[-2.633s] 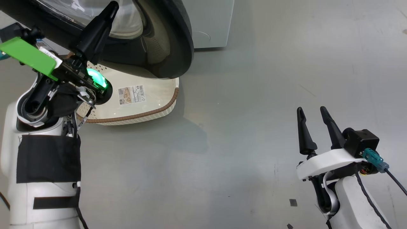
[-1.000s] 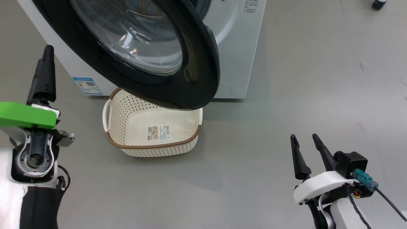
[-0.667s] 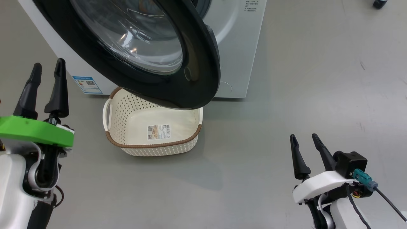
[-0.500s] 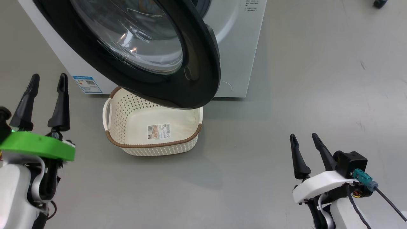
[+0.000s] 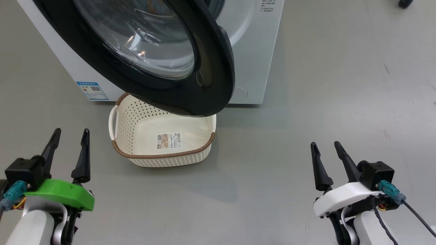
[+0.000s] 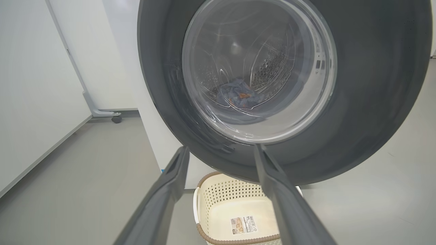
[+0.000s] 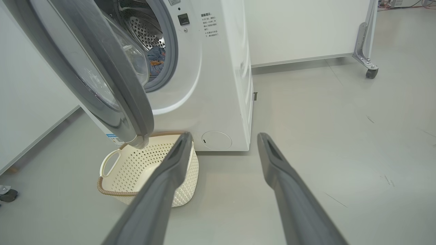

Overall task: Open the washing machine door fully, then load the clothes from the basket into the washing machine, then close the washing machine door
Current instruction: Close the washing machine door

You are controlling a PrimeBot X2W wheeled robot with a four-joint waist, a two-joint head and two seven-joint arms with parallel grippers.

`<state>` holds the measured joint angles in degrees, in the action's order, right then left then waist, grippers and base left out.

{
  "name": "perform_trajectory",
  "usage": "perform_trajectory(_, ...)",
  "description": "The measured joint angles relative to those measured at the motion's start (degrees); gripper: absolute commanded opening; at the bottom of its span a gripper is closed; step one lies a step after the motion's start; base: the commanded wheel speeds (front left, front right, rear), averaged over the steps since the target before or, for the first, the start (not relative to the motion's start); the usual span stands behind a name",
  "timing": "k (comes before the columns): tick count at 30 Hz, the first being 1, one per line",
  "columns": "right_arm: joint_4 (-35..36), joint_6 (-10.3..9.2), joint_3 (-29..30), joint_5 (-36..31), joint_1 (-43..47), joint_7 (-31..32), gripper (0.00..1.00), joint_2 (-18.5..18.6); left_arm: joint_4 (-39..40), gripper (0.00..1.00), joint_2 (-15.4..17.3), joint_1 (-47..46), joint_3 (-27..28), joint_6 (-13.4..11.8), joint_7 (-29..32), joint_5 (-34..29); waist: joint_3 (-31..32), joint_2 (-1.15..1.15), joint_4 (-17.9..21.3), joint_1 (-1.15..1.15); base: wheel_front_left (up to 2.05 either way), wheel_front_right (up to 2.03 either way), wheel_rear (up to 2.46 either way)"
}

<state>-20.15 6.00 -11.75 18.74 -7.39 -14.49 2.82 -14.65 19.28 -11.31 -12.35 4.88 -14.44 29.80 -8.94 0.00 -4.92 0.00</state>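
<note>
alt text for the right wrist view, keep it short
A white washing machine with its round dark door swung open over a cream basket on the grey floor; blue clothes lie in the drum. The right gripper is open, its two fingers framing the foreground.

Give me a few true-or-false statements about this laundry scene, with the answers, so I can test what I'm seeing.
1. The basket has no clothes in it. True.
2. The washing machine door is shut. False: it stands open, hanging over the basket.
3. The clothes lie inside the drum. True.
4. The left gripper is holding a garment. False: it is open and holds nothing.
5. The right gripper is open and empty. True.
</note>
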Motion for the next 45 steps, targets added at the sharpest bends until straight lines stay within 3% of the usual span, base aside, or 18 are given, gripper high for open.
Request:
perform_trajectory(15, 0.66, 0.01, -0.03, -0.10, 0.79, 0.00, 1.00, -0.01, 0.67, 1.00, -4.74, 5.76, 5.17, -3.52, 0.00, -3.01, -0.04, 0.00, 0.60, 0.00, 0.00, 0.00, 0.00)
perform_trajectory(45, 1.24, 0.01, -0.23, -0.25, 0.87, 0.00, 1.00, -0.01, 3.92, 1.00, -8.46, 8.99, 8.57, -0.40, 0.00, -7.67, 1.57, 0.00, 0.61, 0.00, 0.00, 0.00, 0.00)
